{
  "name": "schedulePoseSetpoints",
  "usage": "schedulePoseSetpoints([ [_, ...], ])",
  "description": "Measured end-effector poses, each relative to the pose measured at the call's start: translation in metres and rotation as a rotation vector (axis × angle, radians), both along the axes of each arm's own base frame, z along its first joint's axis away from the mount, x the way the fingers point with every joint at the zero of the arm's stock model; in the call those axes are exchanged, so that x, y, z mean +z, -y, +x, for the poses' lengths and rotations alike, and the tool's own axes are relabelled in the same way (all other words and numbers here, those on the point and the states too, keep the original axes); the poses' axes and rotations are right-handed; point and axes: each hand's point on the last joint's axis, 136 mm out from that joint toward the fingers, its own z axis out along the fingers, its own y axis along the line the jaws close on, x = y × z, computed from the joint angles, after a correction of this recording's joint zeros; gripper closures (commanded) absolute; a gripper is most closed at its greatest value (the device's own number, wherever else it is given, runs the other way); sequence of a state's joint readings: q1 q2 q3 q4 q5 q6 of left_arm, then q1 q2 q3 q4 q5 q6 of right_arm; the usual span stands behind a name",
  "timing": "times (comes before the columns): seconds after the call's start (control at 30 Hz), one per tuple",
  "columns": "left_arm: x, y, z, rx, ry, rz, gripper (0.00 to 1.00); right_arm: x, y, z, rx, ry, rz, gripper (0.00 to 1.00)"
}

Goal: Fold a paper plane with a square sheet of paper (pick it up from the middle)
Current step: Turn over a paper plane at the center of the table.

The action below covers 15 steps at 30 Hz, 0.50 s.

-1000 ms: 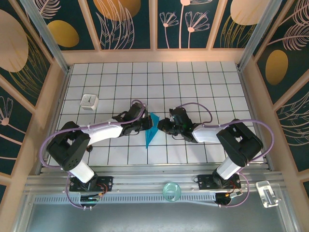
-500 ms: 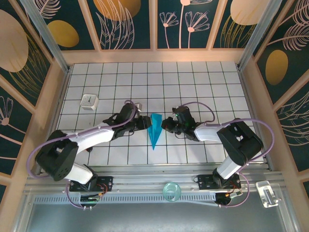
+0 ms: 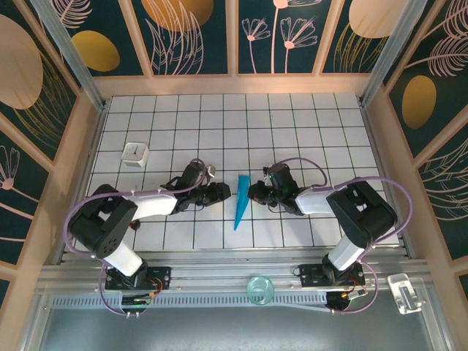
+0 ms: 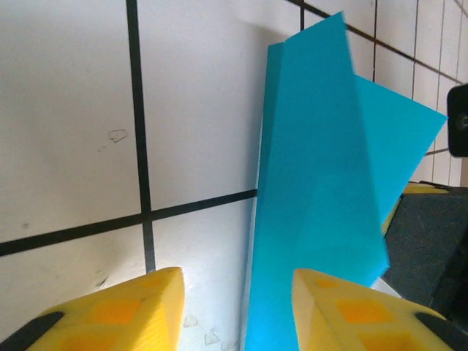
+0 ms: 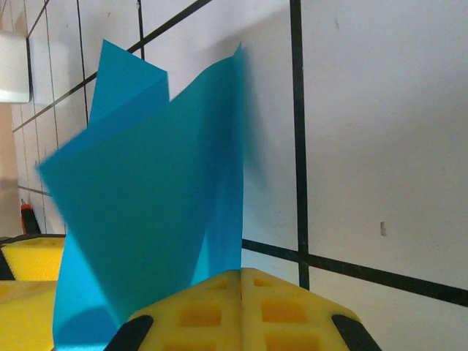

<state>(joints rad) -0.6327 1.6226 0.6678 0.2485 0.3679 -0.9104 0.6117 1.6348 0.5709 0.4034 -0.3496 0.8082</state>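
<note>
Paper plane [image 3: 240, 201]: slim teal dart, mid-table, narrow point toward the arm bases, set between the two grippers.
Right gripper [image 3: 252, 192]: yellow pads pressed flush together; the paper's edge runs down into their seam at the dart's wide end, so it looks nipped there.
Left gripper [image 3: 224, 192]: fingers parted, gripping nothing; the paper's fold lies just beside one pad.
White cube [image 3: 135, 153]: well apart, far left on tiled table [image 3: 292, 124].

1 paper plane [image 3: 240, 201], perhaps 1 cube [image 3: 135, 153]
</note>
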Motion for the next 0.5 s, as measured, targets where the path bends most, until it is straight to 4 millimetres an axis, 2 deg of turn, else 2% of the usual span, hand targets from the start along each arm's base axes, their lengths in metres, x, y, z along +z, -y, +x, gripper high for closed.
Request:
schedulePoseSetpoints([
  [0.13, -0.002, 0.010, 0.005, -0.018, -0.009, -0.023, 0.62, 0.000, 0.000, 0.001, -0.001, 0.002, 0.002, 1.00],
  [0.27, 0.002, 0.013, 0.006, -0.025, 0.000, -0.038, 0.60, 0.000, 0.000, 0.001, -0.002, 0.004, 0.003, 1.00],
  [0.33, 0.008, 0.010, 0.008, -0.012, 0.021, -0.038, 0.58, 0.000, 0.000, 0.001, -0.002, 0.004, 0.003, 1.00],
  [0.5, 0.038, 0.002, 0.005, 0.016, 0.101, -0.070, 0.51, 0.000, 0.000, 0.001, -0.002, 0.004, 0.003, 1.00],
])
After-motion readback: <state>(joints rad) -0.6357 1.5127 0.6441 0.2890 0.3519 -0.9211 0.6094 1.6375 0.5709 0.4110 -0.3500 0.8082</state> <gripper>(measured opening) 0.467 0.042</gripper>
